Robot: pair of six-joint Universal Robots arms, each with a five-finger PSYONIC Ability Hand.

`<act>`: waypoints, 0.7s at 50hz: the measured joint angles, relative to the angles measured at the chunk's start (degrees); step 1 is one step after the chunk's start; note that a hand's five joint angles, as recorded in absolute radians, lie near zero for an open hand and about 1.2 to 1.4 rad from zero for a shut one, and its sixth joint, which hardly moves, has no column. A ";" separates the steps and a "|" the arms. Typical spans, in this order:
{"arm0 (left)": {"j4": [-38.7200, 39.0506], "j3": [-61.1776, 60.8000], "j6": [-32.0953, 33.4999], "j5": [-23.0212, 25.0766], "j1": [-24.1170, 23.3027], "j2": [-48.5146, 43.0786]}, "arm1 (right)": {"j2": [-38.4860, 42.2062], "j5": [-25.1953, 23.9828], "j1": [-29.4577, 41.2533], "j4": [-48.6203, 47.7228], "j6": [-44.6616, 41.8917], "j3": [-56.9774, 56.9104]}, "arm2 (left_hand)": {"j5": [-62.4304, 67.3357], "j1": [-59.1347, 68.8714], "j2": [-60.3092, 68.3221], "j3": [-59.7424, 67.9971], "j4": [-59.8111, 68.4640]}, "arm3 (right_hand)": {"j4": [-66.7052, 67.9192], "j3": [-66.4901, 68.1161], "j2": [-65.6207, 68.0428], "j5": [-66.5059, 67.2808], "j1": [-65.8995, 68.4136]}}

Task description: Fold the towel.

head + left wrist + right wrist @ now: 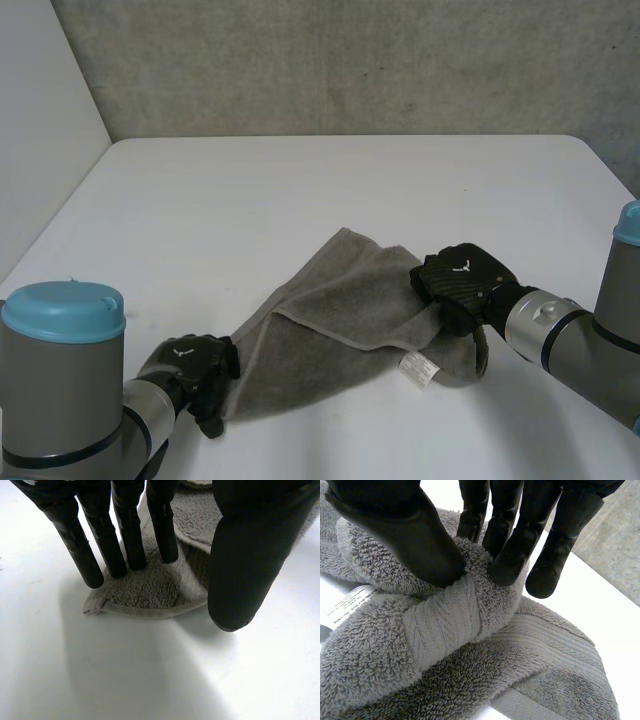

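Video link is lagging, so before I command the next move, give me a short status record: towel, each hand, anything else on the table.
towel: grey, rumpled, one flap folded over, lying on the white table
left hand: at the towel's near corner, straight fingers pressing it down, thumb beside the edge
right hand: at the towel's far side, pinching a bunched fold between thumb and fingers
care label: white, showing near the right hand
fold status: not finished, edges not lined up

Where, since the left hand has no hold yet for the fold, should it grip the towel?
Probably the towel corner under the left hand's straight fingers, from above: it lies flat on the table, so pinch its hem against the thumb.
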 measured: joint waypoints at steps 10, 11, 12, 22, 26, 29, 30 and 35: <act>0.97 0.12 -0.79 0.27 -0.71 -0.03 | 0.08 0.00 0.01 -0.03 -0.02 0.14 | 7.51 7.68 7.67 7.59 7.69 | 0.00 0.04 0.00 0.00 0.00; 1.17 0.20 -1.04 0.30 -0.89 -0.11 | 0.09 0.00 0.01 -0.03 -0.02 0.15 | 7.95 8.07 8.03 8.03 8.13 | 0.00 0.04 0.00 0.00 0.00; 1.32 0.28 -1.28 0.34 -1.09 -0.19 | 0.10 0.00 0.01 -0.03 -0.02 0.16 | 8.29 8.42 8.41 8.41 8.55 | 0.00 0.04 0.00 0.00 0.00; 2.09 0.88 -2.79 0.61 -2.85 -0.76 | 0.37 0.08 0.00 -0.09 -0.08 0.18 | 10.24 10.29 10.34 10.31 10.46 | 0.00 0.05 0.00 0.00 0.00; 2.60 0.98 -3.07 0.64 -3.40 -0.88 | 0.55 0.09 0.00 -0.13 -0.11 0.15 | 12.39 12.59 12.70 12.47 12.58 | 0.00 0.05 0.00 0.00 0.00; 2.89 1.10 -3.23 0.63 -3.60 -1.01 | 0.63 0.09 0.00 -0.15 -0.12 0.13 | 15.44 15.56 15.67 15.65 15.79 | 0.00 0.05 0.00 0.00 0.00; 2.99 1.16 -3.27 0.62 -3.66 -1.08 | 0.65 0.09 0.00 -0.16 -0.12 0.11 | 17.39 17.28 17.44 17.39 17.54 | 0.00 0.05 0.00 0.00 0.00; 3.21 1.39 -3.18 0.59 -3.78 -1.61 | 0.67 0.11 0.00 -0.18 -0.12 -0.06 | 28.37 28.56 28.80 28.70 28.62 | 0.00 0.05 0.00 0.00 0.00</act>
